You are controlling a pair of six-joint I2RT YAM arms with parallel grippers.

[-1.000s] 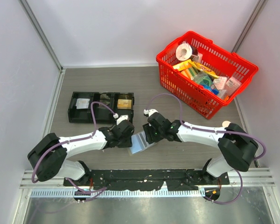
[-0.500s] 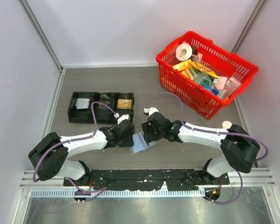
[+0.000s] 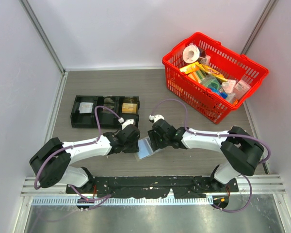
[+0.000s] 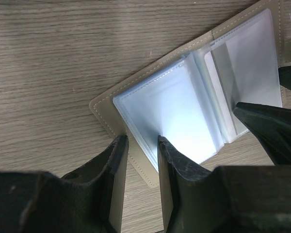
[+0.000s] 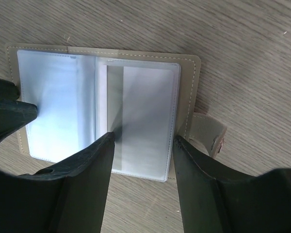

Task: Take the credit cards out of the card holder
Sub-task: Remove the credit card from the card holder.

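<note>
The card holder lies open and flat on the table between my two grippers, grey cover down and clear pockets up. In the left wrist view my left gripper stands narrowly open over the holder's near corner: one fingertip rests on the pale blue panel, the other at the grey edge. My right gripper is open astride the right panel of the holder, one tip by the centre fold, the other at the grey edge beside the snap strap. A whitish credit card shows inside that clear pocket.
A long black three-compartment tray sits behind the left arm. A red basket of groceries stands at the back right. Pale walls close the table on both sides and at the back.
My right gripper has crept a little left over the holder, and its jaws widened slightly. The left gripper and the holder have not moved.
</note>
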